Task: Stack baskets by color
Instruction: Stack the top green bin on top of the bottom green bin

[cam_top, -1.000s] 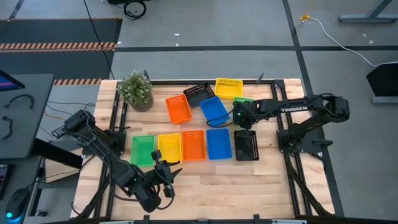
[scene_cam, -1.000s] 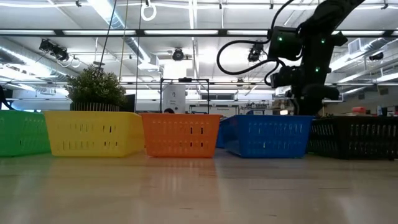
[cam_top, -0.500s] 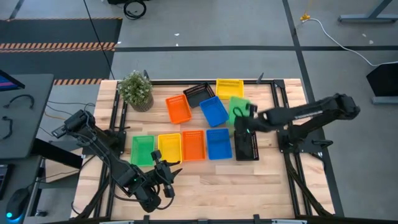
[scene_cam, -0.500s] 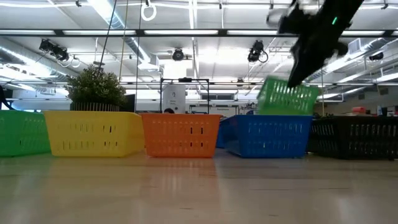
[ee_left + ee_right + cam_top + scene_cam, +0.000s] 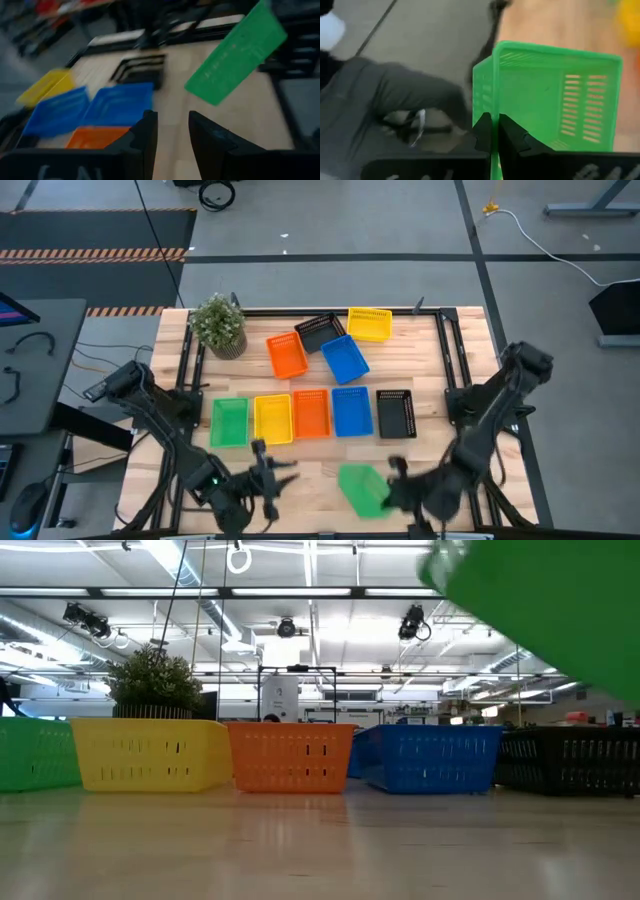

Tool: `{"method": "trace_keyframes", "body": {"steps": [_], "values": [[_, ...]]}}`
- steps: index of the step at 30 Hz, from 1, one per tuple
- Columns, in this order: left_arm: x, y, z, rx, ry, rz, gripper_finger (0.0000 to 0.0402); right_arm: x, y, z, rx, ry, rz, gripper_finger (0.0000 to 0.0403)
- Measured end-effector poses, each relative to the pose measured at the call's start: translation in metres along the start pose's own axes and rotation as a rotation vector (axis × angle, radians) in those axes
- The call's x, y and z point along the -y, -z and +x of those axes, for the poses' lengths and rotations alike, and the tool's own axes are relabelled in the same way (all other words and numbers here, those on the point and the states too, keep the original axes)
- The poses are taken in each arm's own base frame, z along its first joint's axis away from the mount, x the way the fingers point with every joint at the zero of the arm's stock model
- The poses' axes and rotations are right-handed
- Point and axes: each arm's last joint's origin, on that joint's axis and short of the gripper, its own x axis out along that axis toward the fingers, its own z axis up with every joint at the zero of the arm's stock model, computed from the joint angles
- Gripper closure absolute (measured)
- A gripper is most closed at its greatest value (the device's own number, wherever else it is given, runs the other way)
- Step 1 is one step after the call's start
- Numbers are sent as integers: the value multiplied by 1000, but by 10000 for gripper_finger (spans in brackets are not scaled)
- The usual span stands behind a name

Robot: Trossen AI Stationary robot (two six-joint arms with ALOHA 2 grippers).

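Observation:
A green basket (image 5: 362,488) hangs tilted above the table's near edge, with my right gripper (image 5: 388,480) shut on it; it fills the low view's upper right (image 5: 560,610) and shows in the left wrist view (image 5: 235,55). My left gripper (image 5: 274,475) stands open to its left with nothing between its fingers (image 5: 147,135). A second green basket (image 5: 229,422) rests on its base at the left end of a row with a yellow (image 5: 272,418), orange (image 5: 311,412), blue (image 5: 351,411) and black basket (image 5: 396,413). My right gripper pinches one side wall of the green basket at its rim (image 5: 492,117), one finger outside the wall and one finger (image 5: 512,135) inside the basket. The fingers come from the table's right, slanting down. The basket is lifted clear of the table and tilted.
At the back lie an orange (image 5: 287,355), black (image 5: 320,332), blue (image 5: 344,358) and yellow basket (image 5: 368,323). A potted plant (image 5: 218,325) stands at the far left corner. Bare wood (image 5: 320,465) lies between the row and the near edge.
My right gripper has lifted the green basket from beside the far yellow basket and swung it fast toward the table's near edge, passing over the black basket in the row. The basket has tipped on the way. The other baskets have stayed in place.

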Motion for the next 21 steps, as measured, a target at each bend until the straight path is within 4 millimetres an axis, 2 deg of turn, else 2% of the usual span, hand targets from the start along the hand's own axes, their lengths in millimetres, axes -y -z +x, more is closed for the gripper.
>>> {"method": "trace_keyframes", "body": {"steps": [6, 10, 13, 17, 21], "values": [[42, 7, 5, 133, 69, 0, 285, -15, 25, 59, -149, 121, 53, 390], [58, 16, 13, 175, 84, -45, 285, -18, 22, 90, -181, 163, 50, 385], [65, 23, 19, 183, 99, -27, 285, -15, 16, 110, -187, 184, 37, 364], [76, 22, 25, 190, 101, 29, 285, -10, 6, 124, -179, 202, -11, 315], [86, 4, 25, 215, 104, 42, 285, -11, -5, 114, -117, 226, 4, 262]]}}
